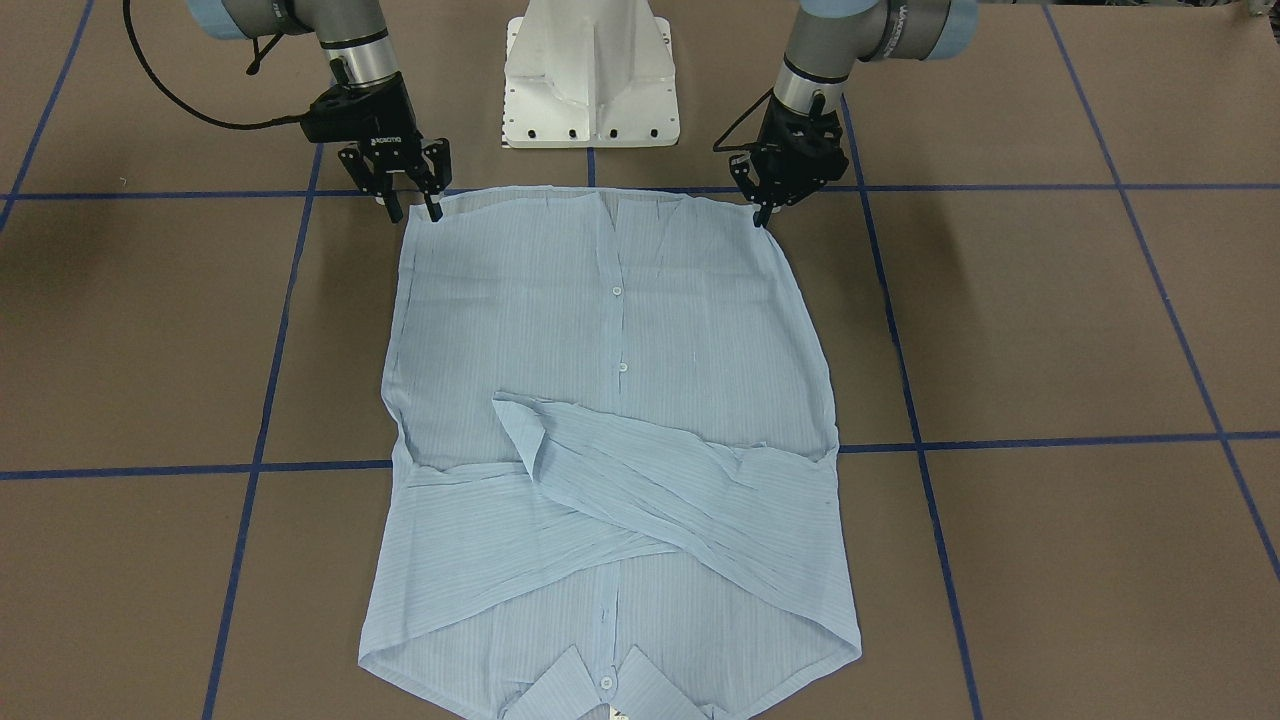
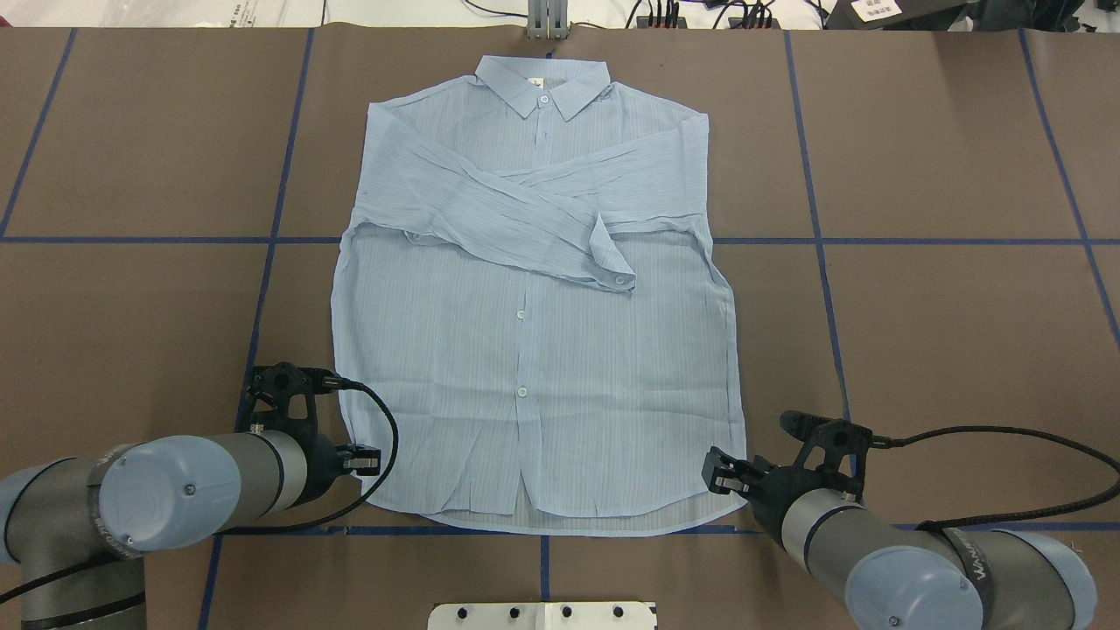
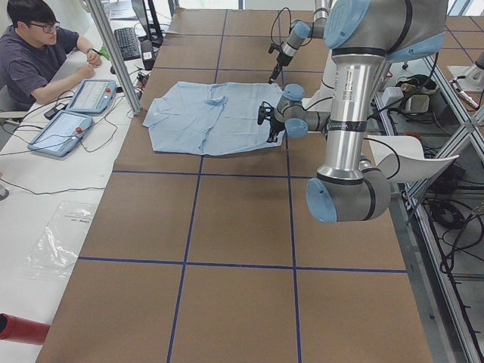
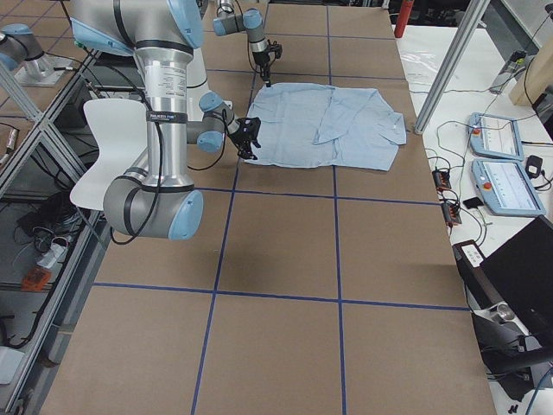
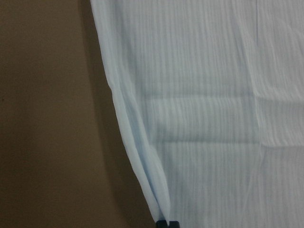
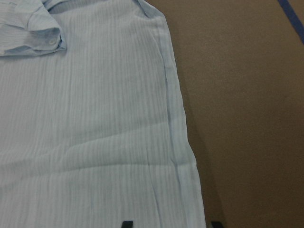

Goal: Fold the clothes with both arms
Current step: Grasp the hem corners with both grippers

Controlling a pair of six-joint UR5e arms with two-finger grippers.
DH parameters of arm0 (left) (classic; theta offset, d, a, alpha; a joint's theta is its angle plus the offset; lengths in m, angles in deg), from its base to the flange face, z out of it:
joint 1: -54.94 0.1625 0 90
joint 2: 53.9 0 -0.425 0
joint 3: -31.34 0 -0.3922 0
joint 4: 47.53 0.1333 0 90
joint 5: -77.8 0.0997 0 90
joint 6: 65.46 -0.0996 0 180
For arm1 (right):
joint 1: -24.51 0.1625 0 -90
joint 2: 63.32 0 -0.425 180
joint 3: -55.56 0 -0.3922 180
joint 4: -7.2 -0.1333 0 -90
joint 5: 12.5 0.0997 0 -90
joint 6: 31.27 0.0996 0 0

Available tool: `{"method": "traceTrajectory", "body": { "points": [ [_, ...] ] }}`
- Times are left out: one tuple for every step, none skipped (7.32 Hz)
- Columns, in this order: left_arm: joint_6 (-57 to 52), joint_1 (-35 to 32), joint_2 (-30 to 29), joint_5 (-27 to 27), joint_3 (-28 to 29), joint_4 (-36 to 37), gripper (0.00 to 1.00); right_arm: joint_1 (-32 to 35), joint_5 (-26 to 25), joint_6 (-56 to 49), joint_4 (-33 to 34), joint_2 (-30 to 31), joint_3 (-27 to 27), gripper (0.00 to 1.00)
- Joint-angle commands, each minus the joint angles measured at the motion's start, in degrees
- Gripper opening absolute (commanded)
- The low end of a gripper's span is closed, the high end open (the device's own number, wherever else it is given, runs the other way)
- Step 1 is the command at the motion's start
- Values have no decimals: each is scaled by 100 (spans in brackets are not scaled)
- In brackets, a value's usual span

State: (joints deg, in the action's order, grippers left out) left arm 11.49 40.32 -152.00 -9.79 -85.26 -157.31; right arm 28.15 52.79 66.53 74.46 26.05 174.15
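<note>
We see a shirt (image 2: 534,350) of thin, soft cloth, crinkly and matt. Its little buttons (image 2: 521,391) look like smooth white plastic. The surface (image 2: 945,350) is brown, matt and a bit rough, like paper, with smooth blue tape lines (image 2: 962,241). The left arm (image 2: 262,468) and right arm (image 2: 814,525) are smooth grey metal with a soft shine. The left end effector (image 1: 763,218) and right end effector (image 1: 416,212) are matt black. The base (image 1: 590,75) is shiny white metal.

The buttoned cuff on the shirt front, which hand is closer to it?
Right. The right hand is at the hem corner on the cuff's side of the shirt; the left hand is at the opposite hem corner, farther across.
</note>
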Motion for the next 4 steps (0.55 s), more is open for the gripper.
{"method": "traceTrajectory", "body": {
  "points": [
    [-5, 3, -16, 14, 6, 0, 0, -100, -69, 2, 419, -25, -20, 62],
    [-13, 3, -16, 40, 6, 0, 0, -162, -86, 2, 428, -16, -37, 62],
    [-13, -6, -16, 40, 6, 0, 0, -197, -87, 2, 428, -16, -38, 58],
    [-13, -6, -16, 40, 6, 0, 0, -232, -87, 2, 437, -25, -38, 55]
  ]
}}
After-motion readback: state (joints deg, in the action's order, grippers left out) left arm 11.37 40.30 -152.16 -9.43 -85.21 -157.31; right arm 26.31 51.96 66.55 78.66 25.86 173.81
